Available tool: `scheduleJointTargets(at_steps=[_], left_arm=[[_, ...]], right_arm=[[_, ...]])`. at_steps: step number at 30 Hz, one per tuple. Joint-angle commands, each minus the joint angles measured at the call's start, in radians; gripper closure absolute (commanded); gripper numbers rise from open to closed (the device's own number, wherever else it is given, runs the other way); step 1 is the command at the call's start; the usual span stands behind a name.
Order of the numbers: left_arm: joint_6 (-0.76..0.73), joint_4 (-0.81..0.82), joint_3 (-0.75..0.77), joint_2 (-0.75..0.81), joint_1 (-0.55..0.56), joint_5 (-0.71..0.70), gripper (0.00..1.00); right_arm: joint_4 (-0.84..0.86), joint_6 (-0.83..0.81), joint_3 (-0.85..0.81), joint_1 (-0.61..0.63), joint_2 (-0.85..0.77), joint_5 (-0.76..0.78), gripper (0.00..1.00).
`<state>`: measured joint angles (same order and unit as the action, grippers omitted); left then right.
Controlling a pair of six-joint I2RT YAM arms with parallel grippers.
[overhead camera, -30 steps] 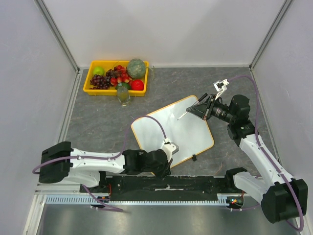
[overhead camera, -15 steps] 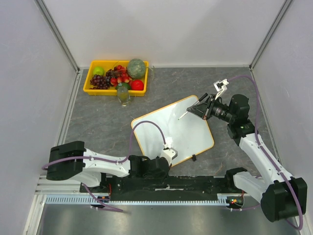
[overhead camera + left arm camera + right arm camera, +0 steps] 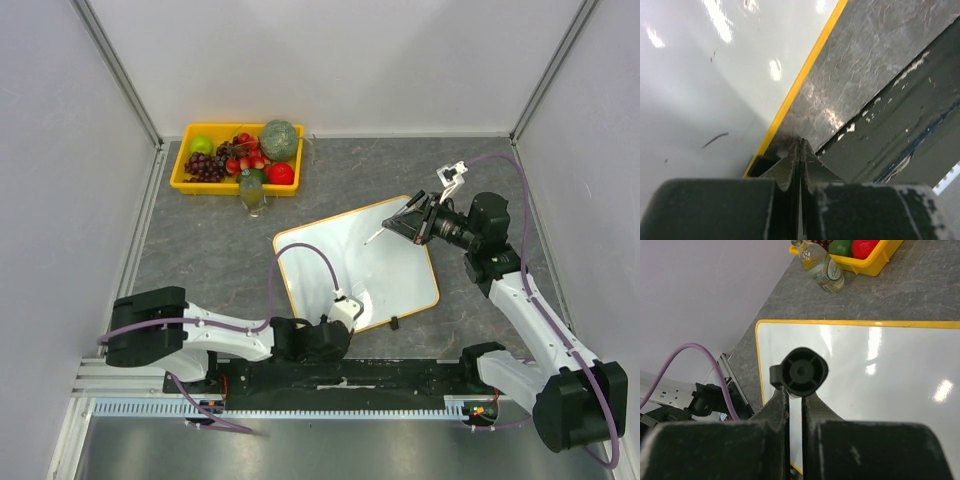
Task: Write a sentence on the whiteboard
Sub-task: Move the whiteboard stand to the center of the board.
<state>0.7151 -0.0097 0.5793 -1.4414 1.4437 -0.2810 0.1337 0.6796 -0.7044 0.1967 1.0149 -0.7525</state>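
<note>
The whiteboard point(image 3: 360, 262) lies tilted on the grey table, white with a yellow frame point(image 3: 805, 65). No sentence shows on it. The surface looks blank apart from a short dark stroke point(image 3: 715, 140). My left gripper point(image 3: 347, 306) is shut with nothing between its jaws. Its tips point(image 3: 800, 141) rest at the board's near edge beside a black clip point(image 3: 757, 167). My right gripper point(image 3: 420, 222) hangs over the board's far right corner, shut on a black marker point(image 3: 801, 371). The marker's thin tip point(image 3: 372, 238) points down at the board.
A yellow tray point(image 3: 185, 172) of fruit stands at the back left, with a small bottle point(image 3: 253, 195) in front of it. The black clip point(image 3: 395, 323) sits on the board's near edge. The black mounting rail point(image 3: 400, 370) runs along the table's front.
The whiteboard's left corner has swung a little away from me. My left arm's elbow has moved right while its gripper stays at the near edge. The right arm holds still.
</note>
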Motion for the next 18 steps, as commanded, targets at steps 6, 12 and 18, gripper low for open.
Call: scheduleJointTargets(at_steps=[6, 12, 18], left_arm=[[-0.019, 0.007, 0.042, -0.036, -0.029, -0.061, 0.98], [0.044, -0.042, 0.093, 0.007, -0.011, -0.017, 0.91], [0.157, -0.175, 0.201, -0.007, 0.059, -0.075, 0.51]], right_arm=[[0.007, -0.014, -0.053, -0.003, -0.006, 0.001, 1.00], [0.007, -0.012, -0.058, -0.003, -0.006, -0.004, 1.00], [0.007, -0.014, -0.055, -0.005, -0.006, -0.008, 1.00]])
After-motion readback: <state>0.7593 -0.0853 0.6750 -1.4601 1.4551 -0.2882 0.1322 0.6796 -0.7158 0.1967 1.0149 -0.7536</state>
